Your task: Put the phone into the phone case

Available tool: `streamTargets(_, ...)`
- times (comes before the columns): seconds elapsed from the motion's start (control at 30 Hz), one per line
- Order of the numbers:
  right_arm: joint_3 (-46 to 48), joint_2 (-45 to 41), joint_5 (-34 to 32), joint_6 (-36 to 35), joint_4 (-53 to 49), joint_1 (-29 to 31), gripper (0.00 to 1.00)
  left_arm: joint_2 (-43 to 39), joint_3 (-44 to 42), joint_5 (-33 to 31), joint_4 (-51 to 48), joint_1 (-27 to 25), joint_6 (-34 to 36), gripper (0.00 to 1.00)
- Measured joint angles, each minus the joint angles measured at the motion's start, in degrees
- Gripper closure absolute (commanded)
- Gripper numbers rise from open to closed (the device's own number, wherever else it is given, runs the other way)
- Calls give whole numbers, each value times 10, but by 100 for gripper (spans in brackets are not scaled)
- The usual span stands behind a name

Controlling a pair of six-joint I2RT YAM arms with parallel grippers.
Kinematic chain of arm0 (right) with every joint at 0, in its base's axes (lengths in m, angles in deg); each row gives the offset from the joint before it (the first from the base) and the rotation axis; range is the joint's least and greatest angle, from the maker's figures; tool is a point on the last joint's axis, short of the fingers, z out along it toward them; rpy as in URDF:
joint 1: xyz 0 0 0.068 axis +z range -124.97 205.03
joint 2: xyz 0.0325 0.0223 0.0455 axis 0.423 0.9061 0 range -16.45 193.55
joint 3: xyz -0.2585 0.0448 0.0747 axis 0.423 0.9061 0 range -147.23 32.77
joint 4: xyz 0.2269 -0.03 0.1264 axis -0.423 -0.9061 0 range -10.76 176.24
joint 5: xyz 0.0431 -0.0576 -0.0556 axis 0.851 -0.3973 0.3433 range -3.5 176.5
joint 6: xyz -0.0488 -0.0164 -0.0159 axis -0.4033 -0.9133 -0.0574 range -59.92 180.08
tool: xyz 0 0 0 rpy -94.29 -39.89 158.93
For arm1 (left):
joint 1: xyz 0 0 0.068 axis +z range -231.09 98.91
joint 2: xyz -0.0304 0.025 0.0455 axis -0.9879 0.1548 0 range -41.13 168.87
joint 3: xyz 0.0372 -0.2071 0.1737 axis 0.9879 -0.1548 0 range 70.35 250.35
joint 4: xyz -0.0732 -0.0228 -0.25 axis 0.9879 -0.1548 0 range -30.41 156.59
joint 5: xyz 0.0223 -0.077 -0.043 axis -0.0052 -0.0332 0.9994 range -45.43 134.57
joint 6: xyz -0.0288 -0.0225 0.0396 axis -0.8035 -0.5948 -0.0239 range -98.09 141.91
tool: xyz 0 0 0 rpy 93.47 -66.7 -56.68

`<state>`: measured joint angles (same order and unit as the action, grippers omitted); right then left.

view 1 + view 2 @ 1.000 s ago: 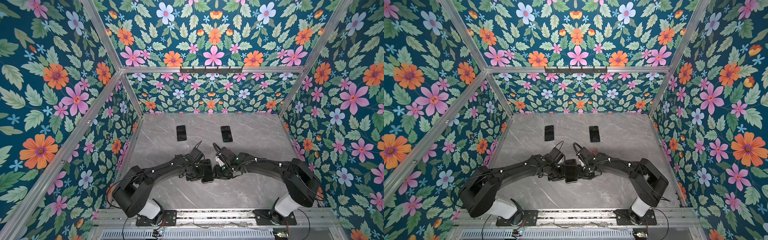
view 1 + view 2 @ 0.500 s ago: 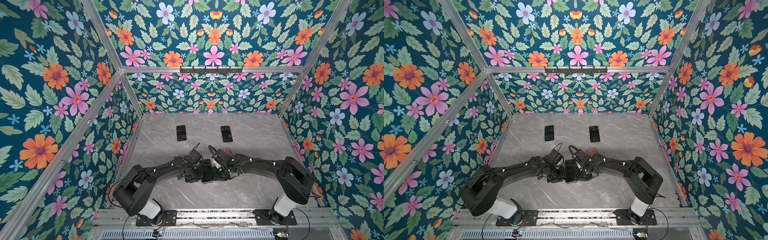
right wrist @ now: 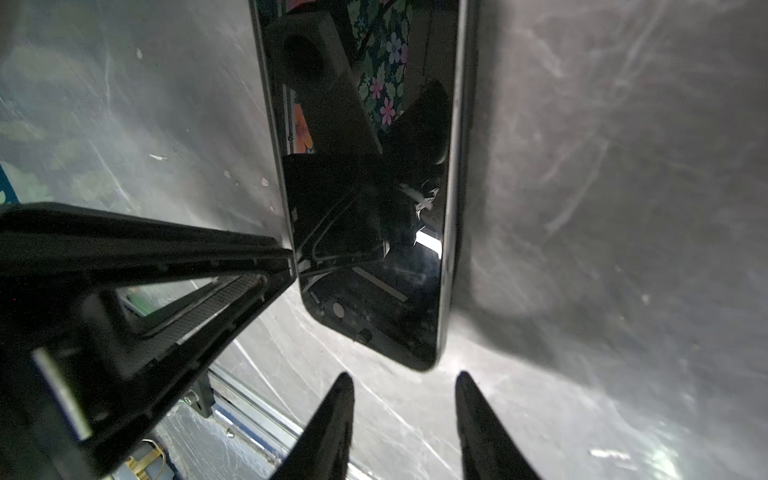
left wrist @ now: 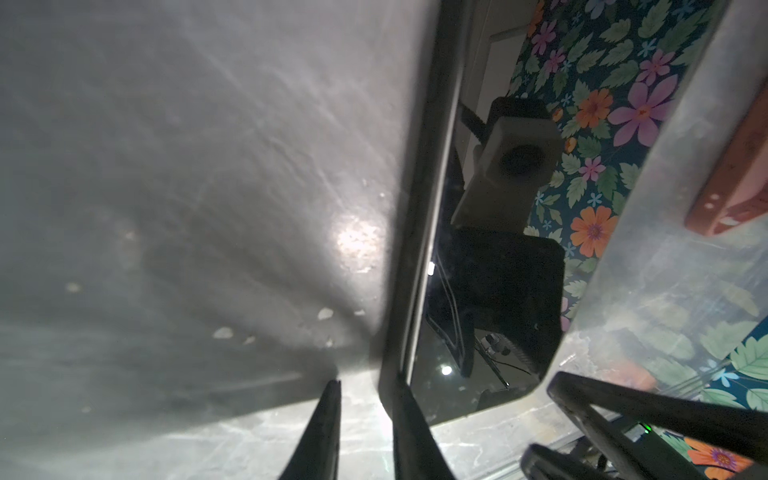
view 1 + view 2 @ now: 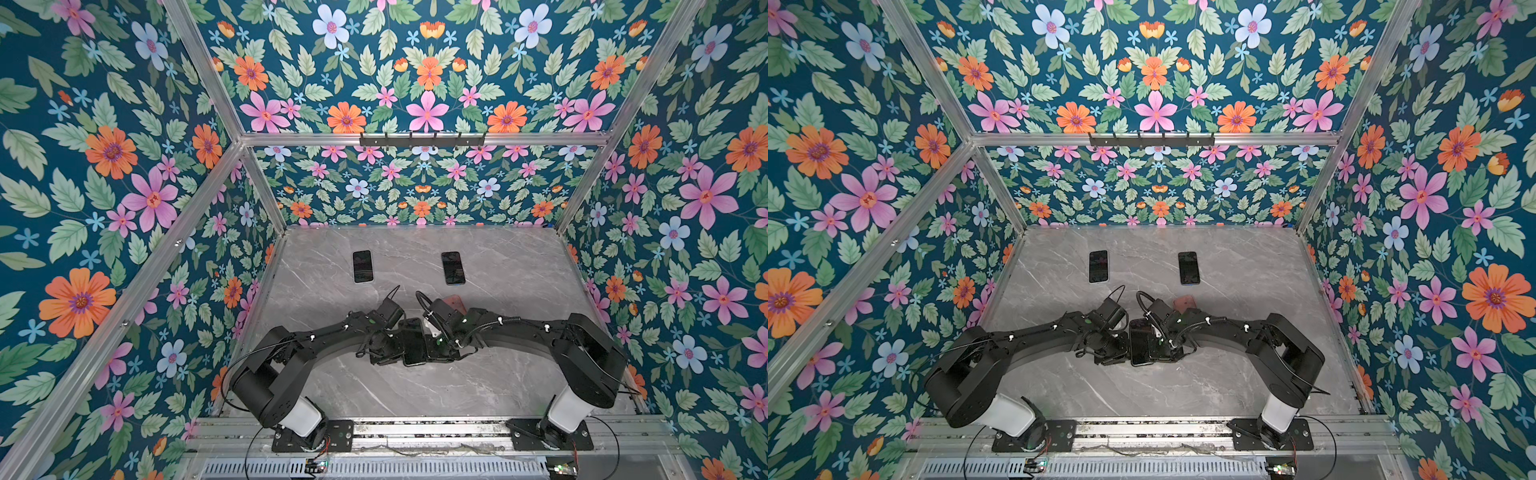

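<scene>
At table (image 5: 498,257) front-centre, the phone (image 3: 365,208) lies outside the reddish phone case (image 5: 1185,301) (set apart, behind the right arm). The left end effector (image 4: 365,399) is narrow at the phone's edge, grip unclear. The right end effector (image 3: 403,386) is parted and empty. Insertion outstanding.

I take the near phone (image 5: 413,341) as my mark, flat on the table (image 5: 415,395). The left gripper (image 4: 365,384) sits at its left edge, the right gripper (image 3: 404,375) just off its right. Behind it, slightly right, lies the case (image 5: 455,300), partly under the right arm. Farther behind lie the back-left phone (image 5: 362,266) and the back-right phone (image 5: 452,268), well apart.
</scene>
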<state>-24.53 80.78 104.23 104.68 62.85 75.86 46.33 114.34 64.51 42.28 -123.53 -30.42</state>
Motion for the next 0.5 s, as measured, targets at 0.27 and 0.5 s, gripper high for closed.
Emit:
streamTargets(0.27,-5,18,3,0,7,0,61,19,18,2,12,0,1,78)
streamTargets(0.5,-5,19,3,0,8,0,63,26,15,12,24,0,3,83)
